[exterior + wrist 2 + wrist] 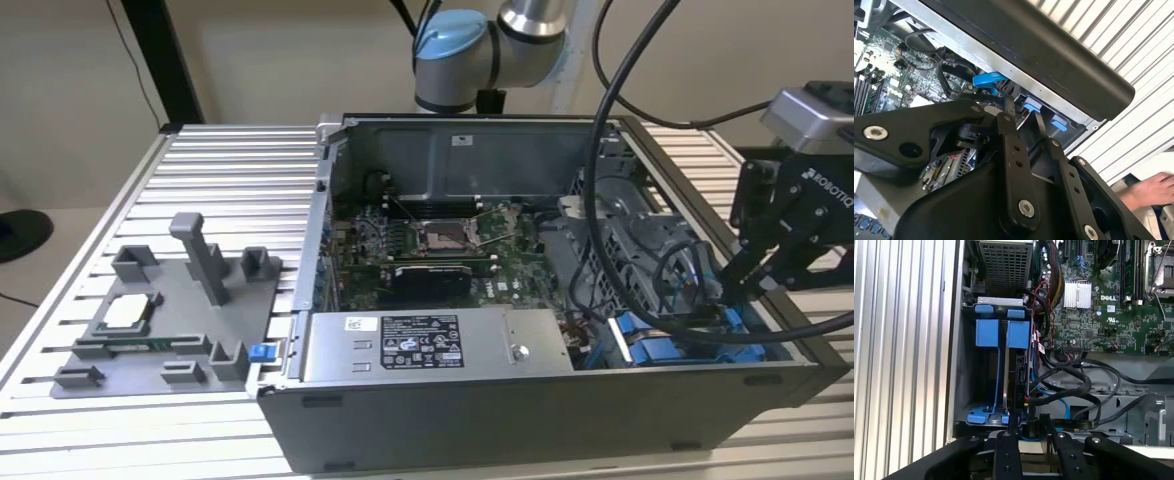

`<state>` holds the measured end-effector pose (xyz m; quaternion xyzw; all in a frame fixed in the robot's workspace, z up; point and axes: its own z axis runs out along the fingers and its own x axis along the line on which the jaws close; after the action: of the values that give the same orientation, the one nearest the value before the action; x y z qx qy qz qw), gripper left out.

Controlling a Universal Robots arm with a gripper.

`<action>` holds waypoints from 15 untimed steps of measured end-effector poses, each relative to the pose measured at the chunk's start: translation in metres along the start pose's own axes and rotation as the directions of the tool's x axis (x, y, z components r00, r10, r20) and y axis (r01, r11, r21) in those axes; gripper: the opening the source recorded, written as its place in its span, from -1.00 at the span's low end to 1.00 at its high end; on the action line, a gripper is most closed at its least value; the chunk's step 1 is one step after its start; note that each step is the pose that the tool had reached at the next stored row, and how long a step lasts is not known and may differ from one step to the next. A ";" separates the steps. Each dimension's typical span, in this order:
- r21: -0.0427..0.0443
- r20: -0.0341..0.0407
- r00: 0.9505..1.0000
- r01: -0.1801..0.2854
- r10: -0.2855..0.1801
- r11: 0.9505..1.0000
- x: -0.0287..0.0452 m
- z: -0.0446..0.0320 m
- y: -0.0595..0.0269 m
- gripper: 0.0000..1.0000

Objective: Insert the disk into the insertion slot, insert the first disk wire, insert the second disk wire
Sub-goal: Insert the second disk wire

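The disk [1018, 370] stood edge-on in the insertion slot [989, 335], far right in the exterior view. The gripper [1026, 421] sat at its near end, fingers nearly closed; their hold could not be told. Judged: wire insertion in hand, needing fine connector alignment

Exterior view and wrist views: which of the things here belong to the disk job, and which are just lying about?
Job:
- disk, standing in the slot
- slot, blue rails
- black wire beside the disk
- hand, over the slot corner

Lying about:
- grey fixture tray on the table
- power supply
- motherboard
- a person's hand at the table edge
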<state>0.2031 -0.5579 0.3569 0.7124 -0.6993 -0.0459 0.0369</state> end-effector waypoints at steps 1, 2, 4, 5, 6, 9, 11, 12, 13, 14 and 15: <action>0.000 0.000 1.000 0.000 0.000 1.000 -0.0001 0.0000 0.0000 -1.00; 0.000 0.000 1.000 0.000 0.000 1.000 -0.0003 0.0001 0.0000 -1.00; 0.000 0.000 1.000 0.000 0.000 1.000 -0.0006 0.0001 0.0000 -1.00; 0.000 0.000 1.000 0.000 0.000 1.000 -0.0008 0.0001 0.0000 -1.00; 0.000 0.000 1.000 0.000 0.000 1.000 -0.0010 0.0001 0.0000 -1.00; 0.000 0.000 1.000 0.000 0.000 1.000 -0.0012 0.0002 -0.0001 -1.00; 0.000 0.000 1.000 -0.001 0.001 1.000 -0.0013 0.0002 0.0000 -1.00; 0.000 0.000 1.000 -0.001 0.001 1.000 -0.0013 0.0001 0.0000 -1.00; 0.000 0.000 1.000 -0.001 0.001 1.000 -0.0013 -0.0001 0.0000 -1.00; 0.000 0.000 1.000 -0.001 0.001 1.000 -0.0013 -0.0007 0.0002 -1.00; 0.000 0.000 1.000 -0.001 0.001 1.000 -0.0013 -0.0012 0.0005 -1.00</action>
<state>0.2027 -0.5566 0.3582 0.7122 -0.6995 -0.0459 0.0369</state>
